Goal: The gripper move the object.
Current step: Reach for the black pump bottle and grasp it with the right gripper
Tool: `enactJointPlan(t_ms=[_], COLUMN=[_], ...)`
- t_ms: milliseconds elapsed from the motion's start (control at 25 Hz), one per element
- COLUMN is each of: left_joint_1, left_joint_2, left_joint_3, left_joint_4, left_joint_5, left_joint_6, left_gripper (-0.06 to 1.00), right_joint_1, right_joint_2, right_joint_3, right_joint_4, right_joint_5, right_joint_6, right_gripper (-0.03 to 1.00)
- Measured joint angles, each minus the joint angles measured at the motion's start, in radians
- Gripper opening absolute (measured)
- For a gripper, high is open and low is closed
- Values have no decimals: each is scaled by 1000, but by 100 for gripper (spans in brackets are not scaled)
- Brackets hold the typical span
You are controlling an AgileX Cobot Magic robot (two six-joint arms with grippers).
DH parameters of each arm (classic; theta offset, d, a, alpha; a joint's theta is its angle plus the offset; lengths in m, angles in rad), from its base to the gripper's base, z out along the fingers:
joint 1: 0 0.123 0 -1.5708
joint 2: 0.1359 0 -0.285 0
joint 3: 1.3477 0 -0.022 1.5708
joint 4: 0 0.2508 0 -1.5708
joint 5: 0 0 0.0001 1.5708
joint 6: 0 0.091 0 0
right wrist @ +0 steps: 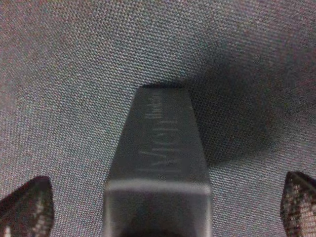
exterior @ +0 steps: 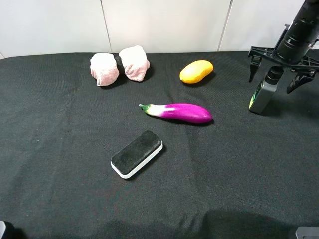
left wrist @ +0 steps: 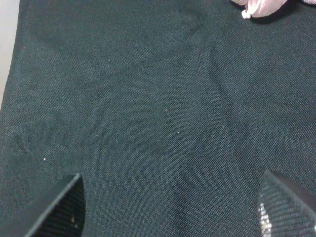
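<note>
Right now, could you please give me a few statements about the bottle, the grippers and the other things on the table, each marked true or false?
1. The small grey flat-sided bottle with a black cap stands upright beneath the right gripper. True.
2. The right gripper is shut on the bottle. False: its fingers are spread wide, clear of the bottle.
3. The glossy purple eggplant lies between the black-and-white eraser block and the yellow mango. True.
4. The left gripper holds the pink bundled cloth. False: it is open over bare black tablecloth, holding nothing.
</note>
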Motion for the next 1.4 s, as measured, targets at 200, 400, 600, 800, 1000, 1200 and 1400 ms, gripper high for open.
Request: enactJointPlan(t_ms=[200,400,600,800,1000,1200,1400], left_joint_1=[0,0,0,0,0,0,0], left_joint_2=[0,0,0,0,0,0,0], left_joint_3=[0,0,0,0,0,0,0], left_joint_4=[0,0,0,0,0,0,0], left_joint_5=[0,0,0,0,0,0,0], left_joint_6=[0,0,0,0,0,0,0], left_gripper=[71,71,71,71,71,71,71], right_joint_1=[0,0,0,0,0,0,0], right_joint_2=[-1,-8,-8,-8,-8,-8,-8], right_joint_3=[63,70,70,70,70,70,70], right_joint_4=[23,27,29,29,29,29,32], right_joint_5=[-70,-90,-91,-90,-90,-86,-82], right_joint_6=[0,0,0,0,0,0,0], right_gripper=[69,69,69,69,69,48,31])
